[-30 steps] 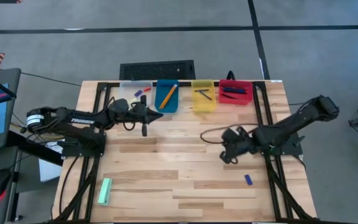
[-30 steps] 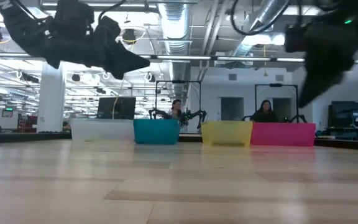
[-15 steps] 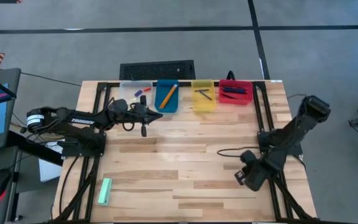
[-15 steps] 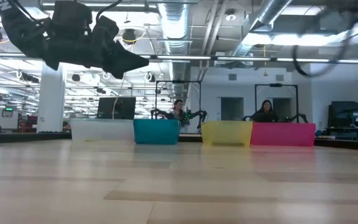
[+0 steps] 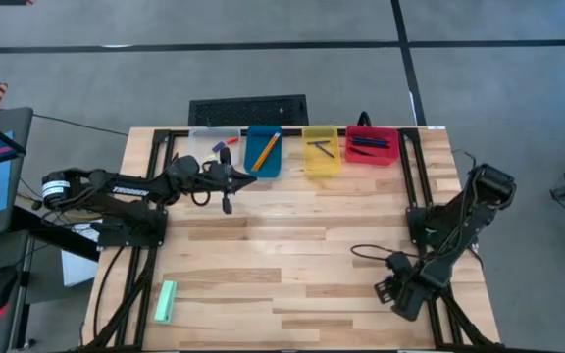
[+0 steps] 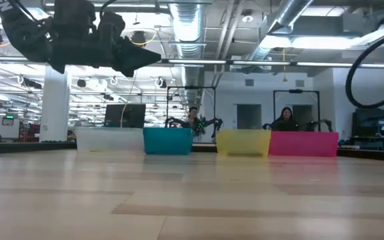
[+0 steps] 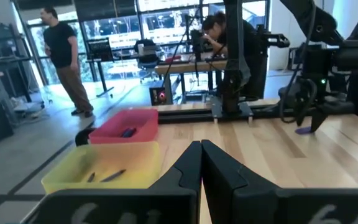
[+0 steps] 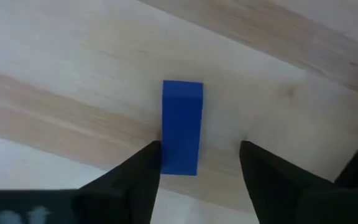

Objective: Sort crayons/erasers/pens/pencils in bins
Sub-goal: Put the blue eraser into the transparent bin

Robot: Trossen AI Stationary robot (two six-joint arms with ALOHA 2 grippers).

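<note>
While the left gripper (image 5: 228,204) hangs with jaws pressed together near the blue bin (image 5: 263,152), the right gripper (image 8: 197,163) sits low over the desk (image 5: 282,255), jaws spread around a blue eraser (image 8: 182,127) lying flat between them.

The left pincer (image 5: 231,179) sits at the upper left, its fingers pressed together. The right pincer (image 5: 392,291) reaches down at the lower right, fingers spread wide.
</note>
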